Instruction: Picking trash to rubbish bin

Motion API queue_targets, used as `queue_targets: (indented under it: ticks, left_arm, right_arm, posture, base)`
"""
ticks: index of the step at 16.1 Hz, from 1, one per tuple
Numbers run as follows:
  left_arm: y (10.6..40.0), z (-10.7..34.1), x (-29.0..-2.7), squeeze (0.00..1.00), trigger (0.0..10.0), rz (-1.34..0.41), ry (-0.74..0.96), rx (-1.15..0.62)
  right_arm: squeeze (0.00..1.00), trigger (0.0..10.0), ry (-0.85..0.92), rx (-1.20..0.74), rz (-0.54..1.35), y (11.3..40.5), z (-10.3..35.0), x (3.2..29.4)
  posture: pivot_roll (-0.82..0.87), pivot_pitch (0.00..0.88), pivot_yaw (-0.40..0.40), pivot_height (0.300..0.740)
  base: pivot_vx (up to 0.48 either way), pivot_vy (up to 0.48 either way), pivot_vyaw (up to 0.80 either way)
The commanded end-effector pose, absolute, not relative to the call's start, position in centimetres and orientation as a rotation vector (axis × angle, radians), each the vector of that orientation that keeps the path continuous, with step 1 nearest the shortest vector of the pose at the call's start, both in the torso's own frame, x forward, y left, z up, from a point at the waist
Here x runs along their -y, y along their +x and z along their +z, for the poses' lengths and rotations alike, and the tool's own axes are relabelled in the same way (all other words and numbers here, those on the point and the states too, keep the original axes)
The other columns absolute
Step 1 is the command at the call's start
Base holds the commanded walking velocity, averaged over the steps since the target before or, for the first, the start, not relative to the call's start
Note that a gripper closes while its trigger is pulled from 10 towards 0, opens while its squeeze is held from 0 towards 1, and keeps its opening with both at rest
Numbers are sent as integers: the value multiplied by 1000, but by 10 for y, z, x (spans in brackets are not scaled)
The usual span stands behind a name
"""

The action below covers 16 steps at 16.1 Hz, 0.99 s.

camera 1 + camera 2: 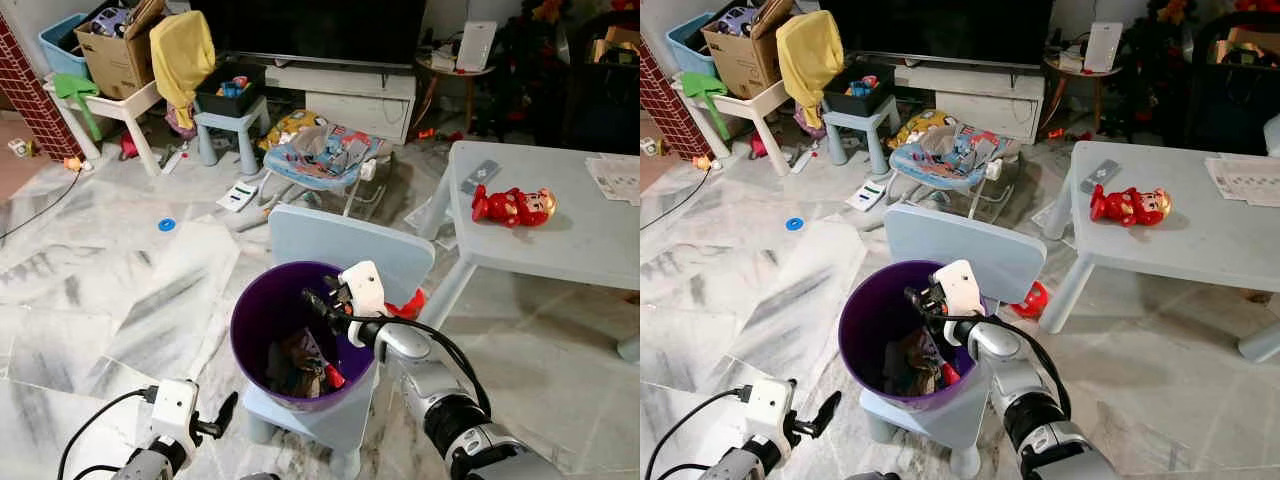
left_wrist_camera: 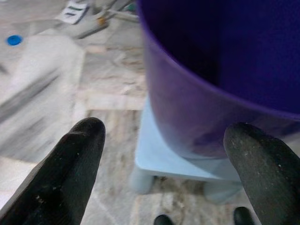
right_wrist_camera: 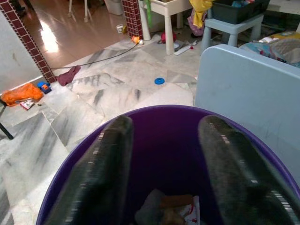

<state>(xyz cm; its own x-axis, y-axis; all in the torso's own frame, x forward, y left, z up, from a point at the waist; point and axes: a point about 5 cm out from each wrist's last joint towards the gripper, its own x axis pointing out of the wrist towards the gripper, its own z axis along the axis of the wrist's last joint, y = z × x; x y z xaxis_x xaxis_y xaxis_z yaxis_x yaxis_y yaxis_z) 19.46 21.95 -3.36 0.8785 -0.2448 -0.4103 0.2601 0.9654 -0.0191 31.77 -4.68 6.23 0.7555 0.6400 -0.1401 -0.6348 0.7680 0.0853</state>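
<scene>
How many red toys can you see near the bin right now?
2: a red doll lying on the pale blue table, and a red toy on the floor behind the chair, partly hidden. Others may be hidden.

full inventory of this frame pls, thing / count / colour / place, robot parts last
rubbish bin: 1, purple, standing on the chair seat, trash inside
chair: 1, light blue, small, centre floor
table: 1, light blue, to the robot's right
toy figure: 1, red, lying on the table
remote: 1, grey, on the table's far edge
bouncer seat: 1, patterned, floor behind the chair
stool: 1, light blue, carrying a dark tray of toys
cardboard box: 1, brown, on the white side table
yellow cloth: 1, draped beside the box
blue ring: 1, on the marble floor
right gripper: open, over the bin's mouth
left gripper: open, low beside the bin
</scene>
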Motion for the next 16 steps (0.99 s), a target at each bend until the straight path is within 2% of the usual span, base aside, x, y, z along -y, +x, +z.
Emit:
queue_targets:
  ticks: [1,6,7,8,10,12,13,14,16]
  left_arm:
    - [195,-32,-220,1000,10000,-290,19,-407]
    - [198,-32,-219,1000,10000,-339,70,-356]
    - [199,-32,-210,1000,10000,-342,92,-329]
    - [200,-30,-191,1000,10000,-326,114,-257]
    - [208,-25,-194,1000,10000,-210,139,-211]
    - [211,-20,-200,1000,10000,-119,159,-162]
    - [281,79,-194,1000,10000,-151,207,170]
    - [297,141,-187,1000,10000,-164,247,338]
    - [308,159,-188,1000,10000,-120,329,415]
  right_arm:
    - [1000,10000,28,-152,698,320,66,45]
    - [1000,10000,-6,-114,703,321,69,49]
    - [1000,10000,-13,-100,707,321,71,50]
    - [1000,10000,-29,-69,713,321,76,52]
    - [1000,10000,-62,-9,701,323,86,62]
    - [1000,10000,-78,38,649,325,97,87]
    - [1000,10000,-91,48,635,325,99,95]
    - [1000,10000,-104,56,617,324,102,104]
    - [1000,10000,-132,79,563,322,110,126]
  posture:
    - [126,101,-28,740]
    - [120,99,-30,740]
    - [119,97,-32,740]
    - [119,97,-32,740]
    - [99,93,-34,740]
    - [84,86,-36,740]
    - [74,81,-33,740]
    - [69,79,-30,740]
    - [55,77,-22,740]
  base:
    - [0,0,0]
    - [0,0,0]
    - [0,0,0]
    - [0,0,0]
    - [0,0,0]
    - [0,0,0]
    - [0,0,0]
    - [0,0,0]
    - [0,0,0]
